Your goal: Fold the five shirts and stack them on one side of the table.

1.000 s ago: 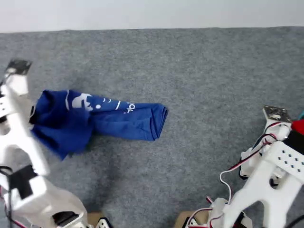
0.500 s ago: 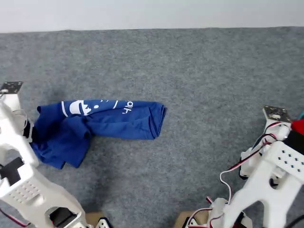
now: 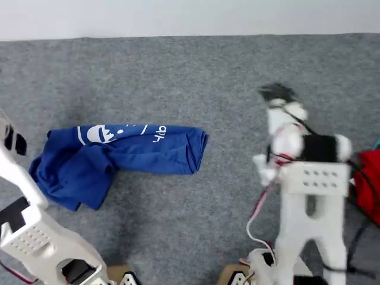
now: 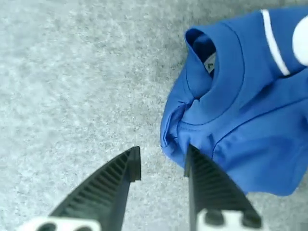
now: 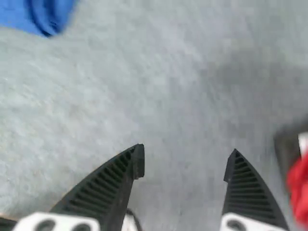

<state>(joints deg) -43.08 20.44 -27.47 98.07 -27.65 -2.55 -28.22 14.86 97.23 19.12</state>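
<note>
A blue shirt (image 3: pixel 119 155) with white print lies crumpled and roughly rolled on the grey table, left of centre. Its collar end (image 4: pixel 211 86) lies just beyond my left gripper (image 4: pixel 161 166), whose fingers stand slightly apart with only carpet between them. My left arm (image 3: pixel 24 225) stands at the table's left edge beside the shirt. My right gripper (image 5: pixel 185 166) is open wide over bare carpet, with a corner of the blue shirt (image 5: pixel 41 17) farther off. My right arm (image 3: pixel 303 166) stands right of centre. A red shirt (image 3: pixel 368 184) lies at the right edge.
The grey carpeted table (image 3: pixel 196 77) has free room across its far half and between the blue shirt and the right arm. A pale wall (image 3: pixel 190 18) runs along the far edge. Red cloth (image 5: pixel 299 185) shows close by the right gripper.
My left gripper has let go of the blue shirt and drawn back to the left; the shirt has settled flat. My right arm has swung up from the right edge toward the table's middle.
</note>
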